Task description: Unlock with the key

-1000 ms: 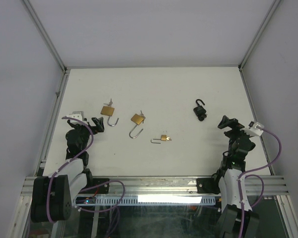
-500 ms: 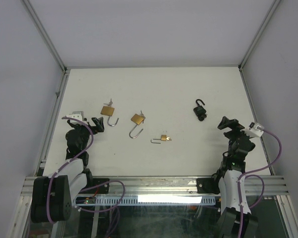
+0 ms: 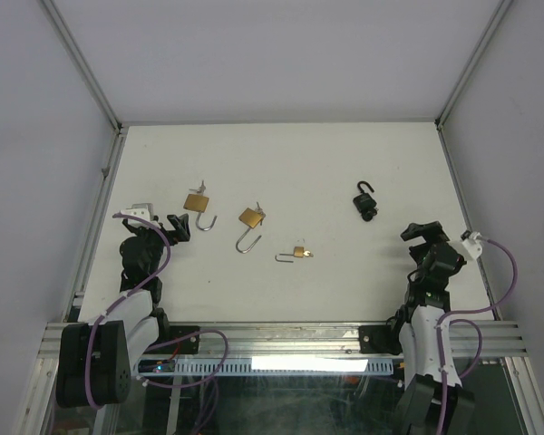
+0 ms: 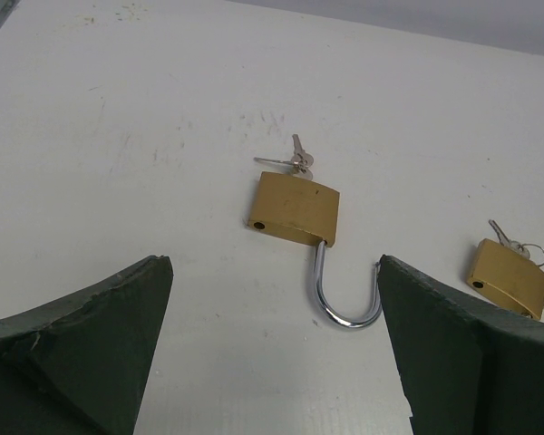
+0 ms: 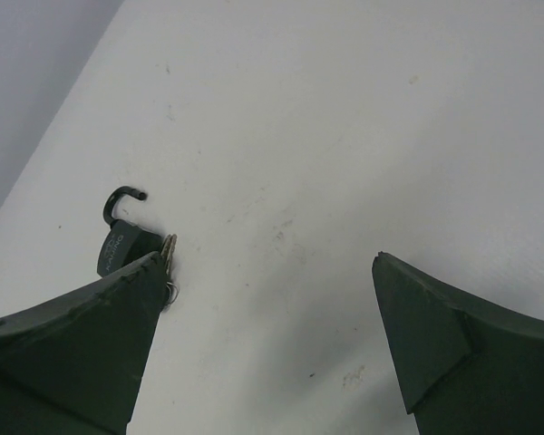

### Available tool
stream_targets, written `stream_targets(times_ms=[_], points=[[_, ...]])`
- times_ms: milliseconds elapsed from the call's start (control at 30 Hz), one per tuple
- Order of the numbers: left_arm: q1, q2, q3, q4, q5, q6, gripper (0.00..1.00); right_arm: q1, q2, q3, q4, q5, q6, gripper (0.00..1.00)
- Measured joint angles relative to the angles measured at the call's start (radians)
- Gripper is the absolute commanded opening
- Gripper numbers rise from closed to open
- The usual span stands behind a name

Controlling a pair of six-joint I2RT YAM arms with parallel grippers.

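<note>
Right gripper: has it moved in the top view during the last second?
Yes. The right gripper has drawn back, downward in the view and slightly to the right, farther from the black padlock, which stayed put.

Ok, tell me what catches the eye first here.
Three brass padlocks lie left of centre on the table, the two larger with shackles sprung open. A black padlock sits alone to the right. The left tool and right tool hang open and empty at either side.
</note>
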Motion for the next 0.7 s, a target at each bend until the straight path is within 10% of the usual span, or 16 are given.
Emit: stream_targets(times_ms=[700], points=[[0.0,-0.036,0.0,-0.002,-0.006,0.0,0.99,0.0,0.02,0.056,-0.178,0.082,0.102,0.99]])
